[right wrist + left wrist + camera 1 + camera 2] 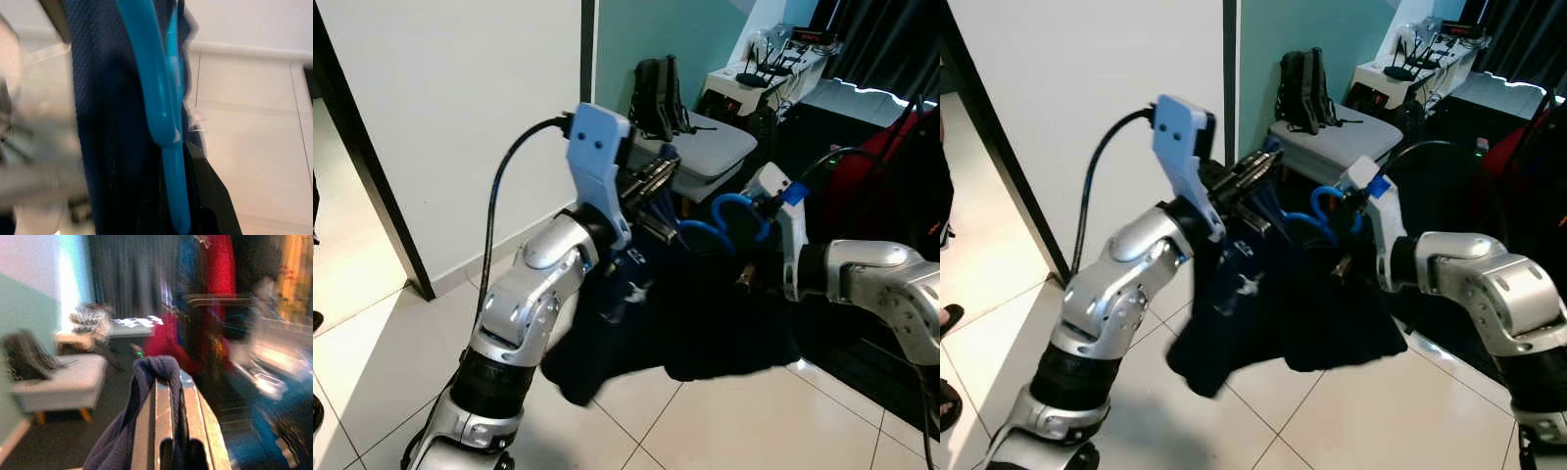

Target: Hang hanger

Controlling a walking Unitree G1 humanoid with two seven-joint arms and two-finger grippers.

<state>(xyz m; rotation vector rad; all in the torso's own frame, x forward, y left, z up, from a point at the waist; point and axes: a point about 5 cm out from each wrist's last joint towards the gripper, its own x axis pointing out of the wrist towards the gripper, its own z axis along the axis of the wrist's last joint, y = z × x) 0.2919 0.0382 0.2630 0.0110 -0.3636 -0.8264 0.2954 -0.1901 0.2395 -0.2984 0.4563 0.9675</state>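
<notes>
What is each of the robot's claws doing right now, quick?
Left end effector: shut on the dark blue shirt.
Right end effector: shut on the blue hanger.

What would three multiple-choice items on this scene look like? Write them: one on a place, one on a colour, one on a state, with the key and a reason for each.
1. Where does the black backpack stand?
A. On the pale upholstered stool
B. On the tiled floor under the robot
C. On the white table of routers

2. What colour is the hanger?
A. Red
B. Blue
C. White

3. What is the left gripper doing?
A. Hanging open over the floor
B. Pinching a fold of the dark navy garment
C. Gripping the backpack strap

Key:
1 A, the backpack sits upright on the stool's top by the teal wall.
2 B, its blue loop shows by the right gripper, with the garment draped over it.
3 B, the left wrist view shows navy cloth wrapped over the closed fingers.
</notes>
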